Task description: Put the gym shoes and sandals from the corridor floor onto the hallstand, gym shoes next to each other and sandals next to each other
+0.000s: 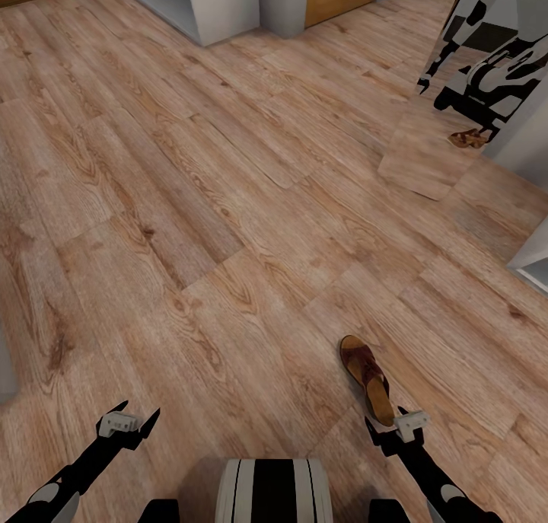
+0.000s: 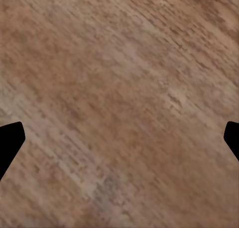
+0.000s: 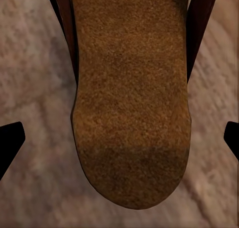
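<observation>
- One sandal point(image 1: 367, 377) lies on the corridor floor point(image 1: 228, 226), flat, footbed up, just in front of the right gripper point(image 1: 396, 426).
- In the right wrist view the sandal's point(image 3: 132, 103) tan footbed sits between the two dark fingertips point(image 3: 10, 141), which stand far apart at either edge and do not touch it; the jaws are wide and hold nothing.
- The left gripper point(image 1: 129, 422) hovers over bare planks, well apart from the sandal.
- In the left wrist view its fingertips point(image 2: 10, 141) show at opposite edges with floor point(image 2: 119, 98) between them; the jaws are wide and hold nothing.
- At the upper right a mirror panel point(image 1: 464, 81) reflects the robot and a sandal.
- A pale-grey unit with open shelves point(image 1: 186, 1) stands at the top edge, far from the sandal.
</observation>
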